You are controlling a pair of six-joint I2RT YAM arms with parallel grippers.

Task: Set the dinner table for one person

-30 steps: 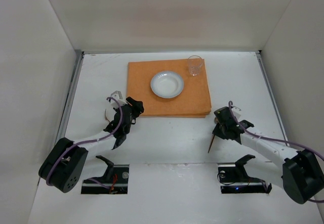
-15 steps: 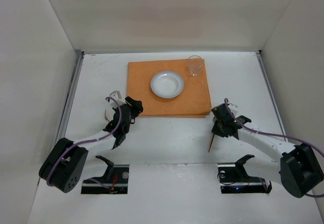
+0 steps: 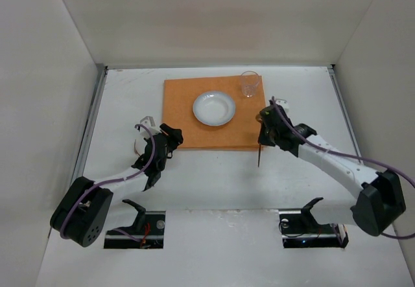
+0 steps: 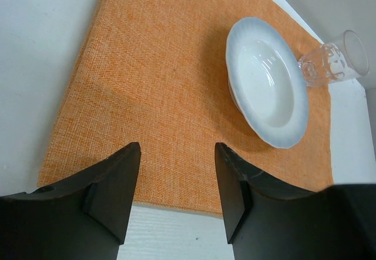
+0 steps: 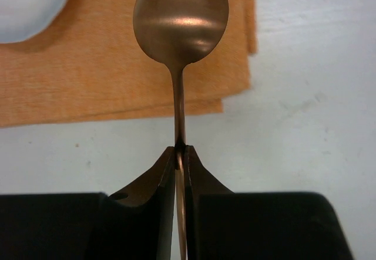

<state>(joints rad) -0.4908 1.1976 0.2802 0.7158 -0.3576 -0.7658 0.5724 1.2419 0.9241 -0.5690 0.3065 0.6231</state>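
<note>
On the left nothing has moved. The left claw (image 4: 176, 149) hangs where it hung a second ago, its jaws spread wide and holding nothing, just off the near left corner of the orange rectangular woven cloth mat (image 3: 185, 109). The mat lies toward the far middle of the large flat white desk (image 3: 214, 183), which runs under everything in view between its thin side rails.

On the mat, the round white shallow bowl (image 3: 214, 108) and the clear drinking glass (image 3: 249, 84) at the far right corner sit as they did.

The change is on the right. The right claw (image 5: 179, 148) has swung away from the bare desk near its base and is now over the mat's near right corner. Its jaws, which were closing a second ago, are pinched narrow on the thin handle of a copper-coloured metal spoon (image 5: 181, 13). In the wrist view the spoon's bowl juts past the fingertips over the orange cloth, right of the white bowl. From overhead the spoon is only a dark sliver, so whether its lower end touches the desk is hard to say; it looks to hang clear.

This suggests the spoon is secured and is still on the move. What remains is probably to lay it flat beside the white bowl and let go.
</note>
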